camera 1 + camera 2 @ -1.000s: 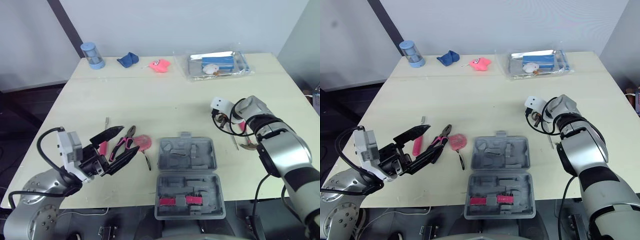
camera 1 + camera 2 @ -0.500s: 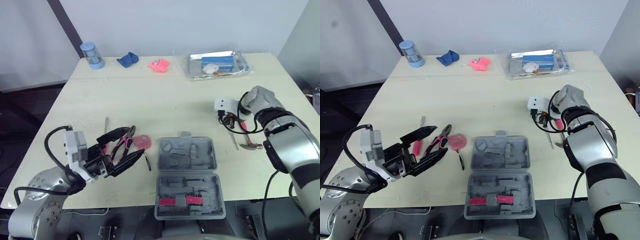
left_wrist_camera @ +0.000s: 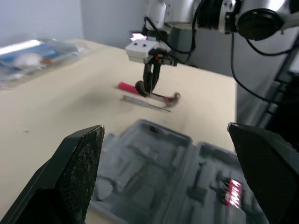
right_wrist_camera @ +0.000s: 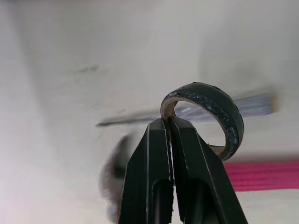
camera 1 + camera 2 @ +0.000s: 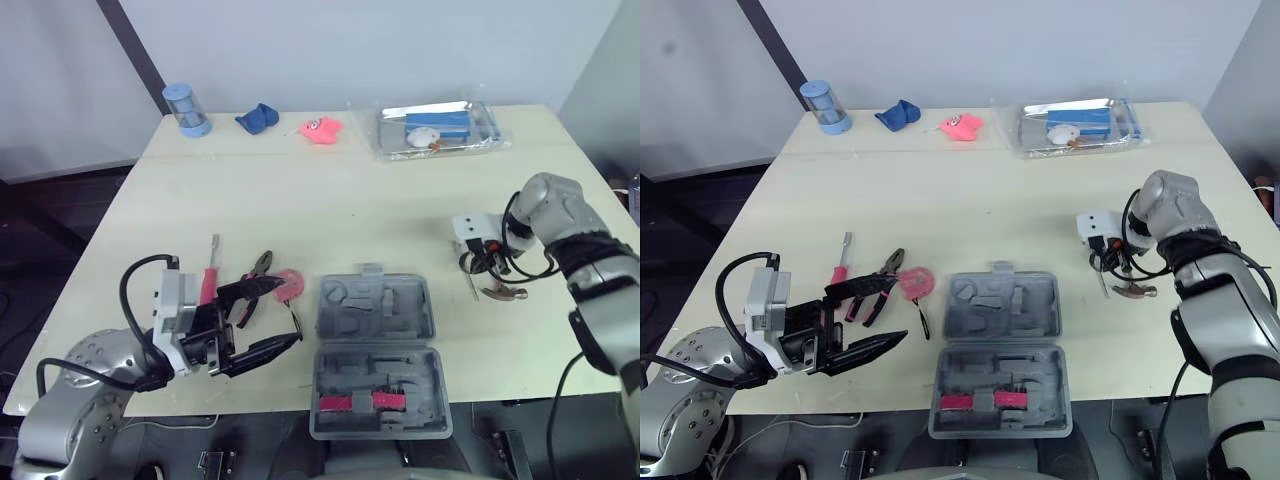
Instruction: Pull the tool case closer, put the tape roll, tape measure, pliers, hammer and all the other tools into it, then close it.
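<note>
**Tape roll pinched beside the case**

The right gripper is clamped on the thin wall of the tape roll, just above the hammer, right of the open tool case. It looks light and stiff, and it may swivel. The left gripper gapes wide beside the pliers.

Pale bench spread across most of frame. Blue cylindrical container stood upright at upper left, near far edge. Crumpled blue cloth laid to its right, apart from it. Small pink object placed further right, near cloth, not touching. Clear plastic packet laid flat at upper right, blue and white contents seen inside. Dark diagonal bar set against grey wall, upper left.
</note>
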Motion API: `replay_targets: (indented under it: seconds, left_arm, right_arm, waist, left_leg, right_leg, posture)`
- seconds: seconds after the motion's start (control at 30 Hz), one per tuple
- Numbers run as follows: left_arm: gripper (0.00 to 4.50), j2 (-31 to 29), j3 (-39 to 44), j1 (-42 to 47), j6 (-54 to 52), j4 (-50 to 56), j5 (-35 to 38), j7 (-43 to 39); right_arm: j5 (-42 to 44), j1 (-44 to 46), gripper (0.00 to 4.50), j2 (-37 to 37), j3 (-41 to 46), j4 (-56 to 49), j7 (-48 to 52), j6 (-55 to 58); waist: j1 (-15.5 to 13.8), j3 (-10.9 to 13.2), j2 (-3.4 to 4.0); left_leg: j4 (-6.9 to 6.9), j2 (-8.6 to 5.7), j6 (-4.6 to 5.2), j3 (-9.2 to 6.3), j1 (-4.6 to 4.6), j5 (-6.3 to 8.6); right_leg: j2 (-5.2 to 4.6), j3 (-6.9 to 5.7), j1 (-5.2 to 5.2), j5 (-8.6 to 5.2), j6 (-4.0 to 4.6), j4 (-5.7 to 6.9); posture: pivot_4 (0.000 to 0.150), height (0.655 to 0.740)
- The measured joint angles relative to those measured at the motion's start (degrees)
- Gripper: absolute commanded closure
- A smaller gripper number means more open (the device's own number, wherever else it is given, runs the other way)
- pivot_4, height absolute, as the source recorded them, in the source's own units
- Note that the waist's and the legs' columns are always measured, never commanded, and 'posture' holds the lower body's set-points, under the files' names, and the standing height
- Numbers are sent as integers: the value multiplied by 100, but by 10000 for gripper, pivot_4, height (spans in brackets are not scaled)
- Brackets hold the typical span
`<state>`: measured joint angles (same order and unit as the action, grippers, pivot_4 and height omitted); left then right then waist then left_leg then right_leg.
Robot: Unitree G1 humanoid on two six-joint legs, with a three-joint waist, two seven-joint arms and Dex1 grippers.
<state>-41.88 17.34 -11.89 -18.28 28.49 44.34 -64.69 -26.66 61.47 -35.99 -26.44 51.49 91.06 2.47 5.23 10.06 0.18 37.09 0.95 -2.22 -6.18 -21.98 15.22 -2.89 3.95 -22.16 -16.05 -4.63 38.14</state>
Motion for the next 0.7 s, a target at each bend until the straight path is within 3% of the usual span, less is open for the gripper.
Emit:
replay_targets:
  seconds: [0.1, 0.4, 0.7]
  left_arm:
    - [0, -146, -77, -48, 13, -15, -137, -194]
    - [0, -249, -233, 52, 70, -49, -298, -476]
    - [0, -304, -404, 262, 85, -104, -373, -654]
  right_arm:
    - [622, -1041, 44783, -972, -283, -2076, 89, 794]
    - [1569, -2358, 44783, -2023, -666, -5130, 108, 2611]
    - [1442, -2833, 44783, -1927, -675, -5556, -316, 3173]
  waist:
    - [-111, 8, 11]
    - [-165, 12, 11]
    - [-206, 14, 9]
  left_leg:
    - [-1, 0, 1, -5, -6, 1]
    - [3, 1, 1, -5, -6, 1]
    - [6, 0, 1, -5, -8, 1]
  right_leg:
    - [-1, -5, 0, -1, 0, -8]
    - [0, -6, 0, -1, -1, -6]
    - [0, -6, 1, -1, -1, -7]
  posture:
    - [1500, 7400]
    - [1500, 7400]
    - [1500, 7400]
